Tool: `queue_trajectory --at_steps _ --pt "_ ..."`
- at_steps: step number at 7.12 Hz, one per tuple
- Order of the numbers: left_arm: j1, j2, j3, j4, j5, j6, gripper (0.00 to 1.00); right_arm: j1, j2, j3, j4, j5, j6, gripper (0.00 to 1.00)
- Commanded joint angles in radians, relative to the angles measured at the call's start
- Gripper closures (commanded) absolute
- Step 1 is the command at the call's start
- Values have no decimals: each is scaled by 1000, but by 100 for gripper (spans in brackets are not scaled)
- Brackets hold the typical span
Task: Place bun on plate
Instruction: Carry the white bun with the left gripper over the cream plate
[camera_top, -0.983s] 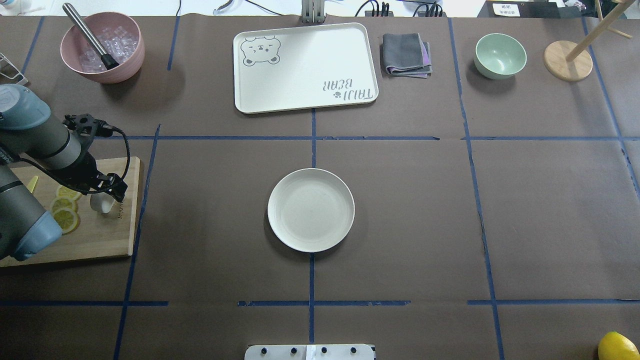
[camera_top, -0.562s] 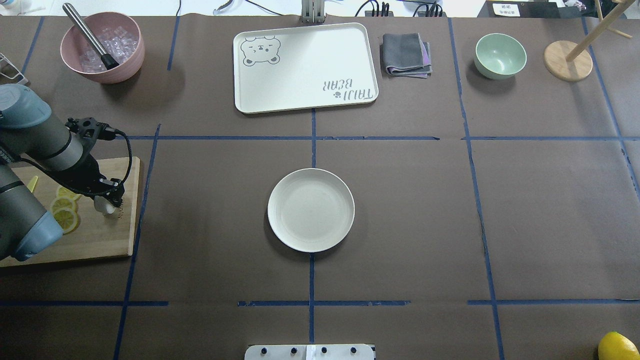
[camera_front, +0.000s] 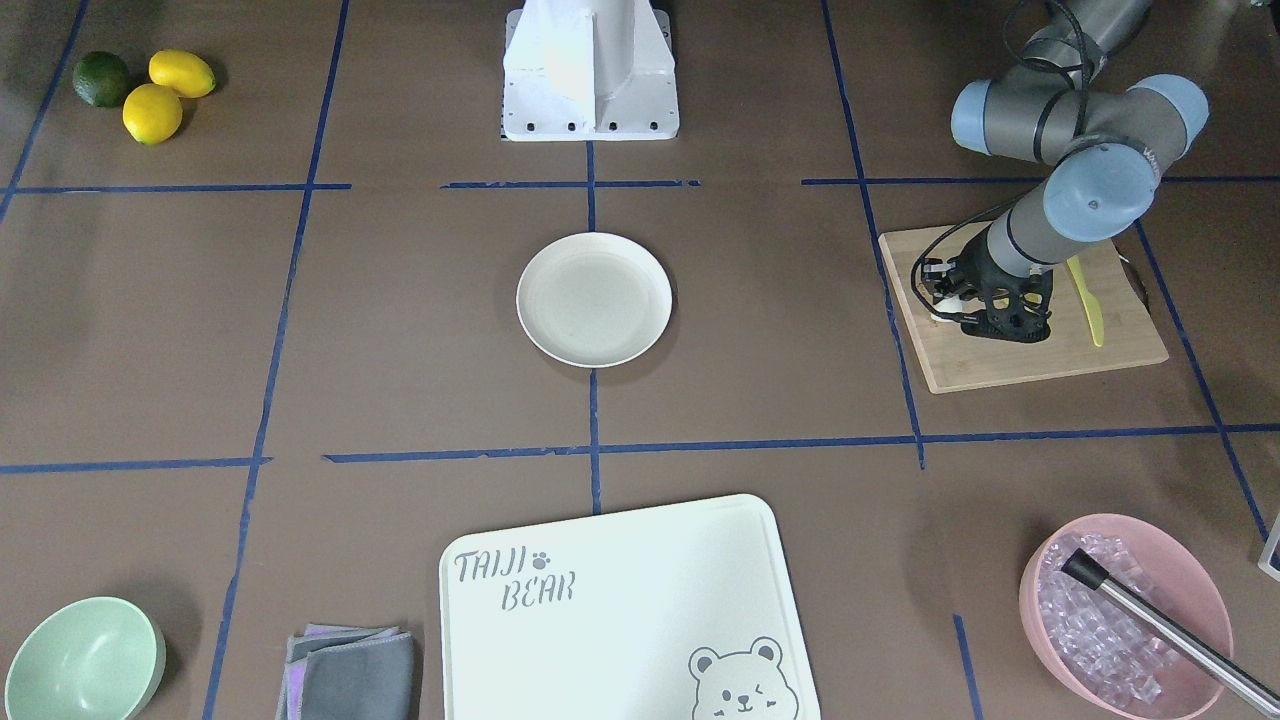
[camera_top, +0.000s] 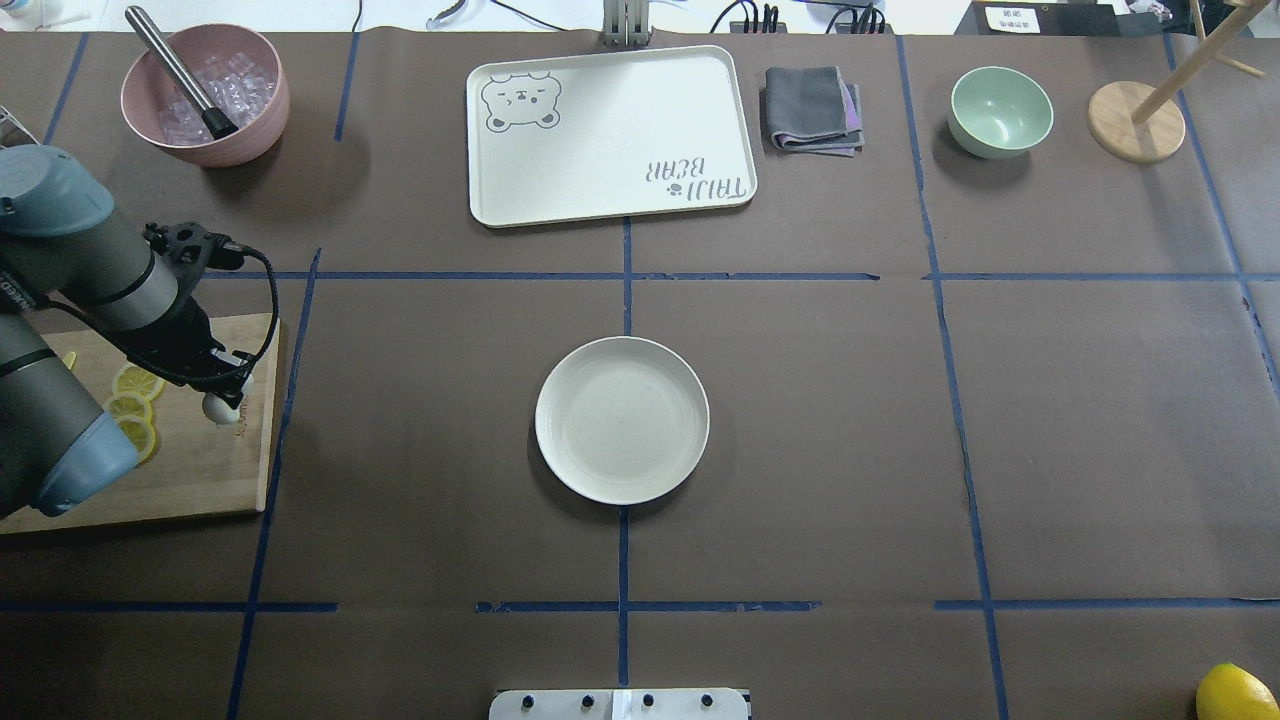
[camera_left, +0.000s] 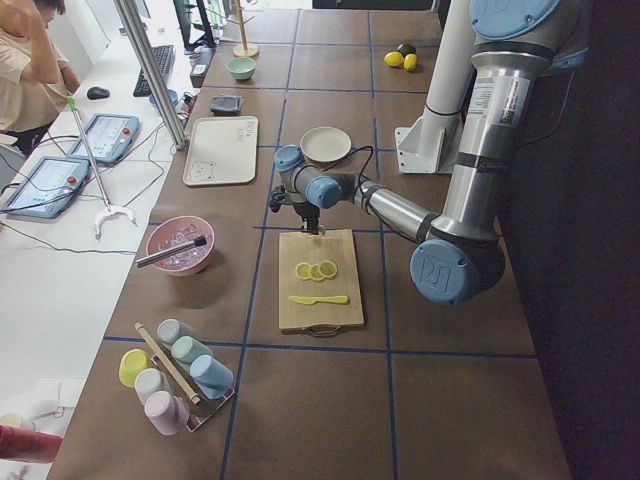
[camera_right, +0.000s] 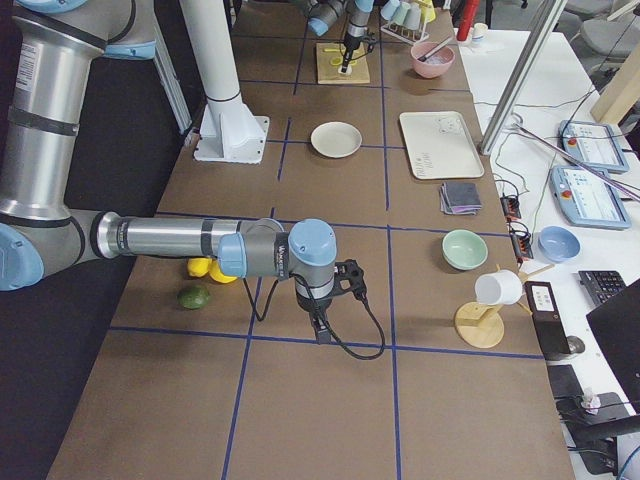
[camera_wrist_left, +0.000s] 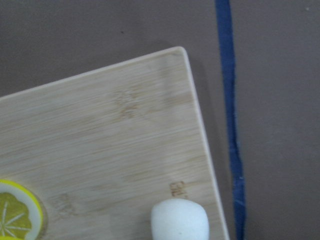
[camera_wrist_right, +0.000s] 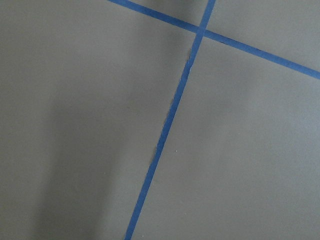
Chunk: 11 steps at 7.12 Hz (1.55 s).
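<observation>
The bun (camera_top: 218, 409), a small smooth white lump, hangs between the fingers of my left gripper (camera_top: 226, 396), just over the right end of the wooden cutting board (camera_top: 205, 475). In the left wrist view the bun (camera_wrist_left: 180, 221) sits at the bottom edge by the board's right edge. The front view shows the bun (camera_front: 941, 307) under the same gripper (camera_front: 948, 298). The round cream plate (camera_top: 622, 420) lies empty at mid-table, well to the right of the board. My right gripper (camera_right: 320, 328) shows only in the exterior right view, over bare table; I cannot tell its state.
Lemon slices (camera_top: 128, 404) and a yellow knife (camera_front: 1088, 300) lie on the board. A pink bowl of ice (camera_top: 205, 95), the bear-printed tray (camera_top: 610, 135), a folded cloth (camera_top: 812, 108), a mint bowl (camera_top: 1000, 110) and a wooden stand (camera_top: 1135, 120) line the far side.
My left gripper has closed on the bun and risen a little. The plate has not moved.
</observation>
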Motion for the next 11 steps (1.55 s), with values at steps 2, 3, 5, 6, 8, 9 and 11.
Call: queue_trajectory --at_steps 2,3,5,6,8,9,11 --pt "30 -270 -12 129 2 -272 87 0 -1 -2 0 0 1 0" --pt "106 -370 21 128 7 -410 85 0 -1 -2 0 0 2 0" --pt "213 -589 190 116 87 -566 84 0 -1 -3 0 0 7 0" --pt "263 -634 262 108 158 -572 79 0 -3 -3 0 2 8 0" --pt "304 -667 336 62 191 -588 80 0 -3 -9 0 2 7 0" --pt "329 -684 379 32 206 -589 81 0 -3 -10 0 0 7 0" --pt "355 -705 450 -39 206 -591 81 0 -5 -11 0 0 8 0"
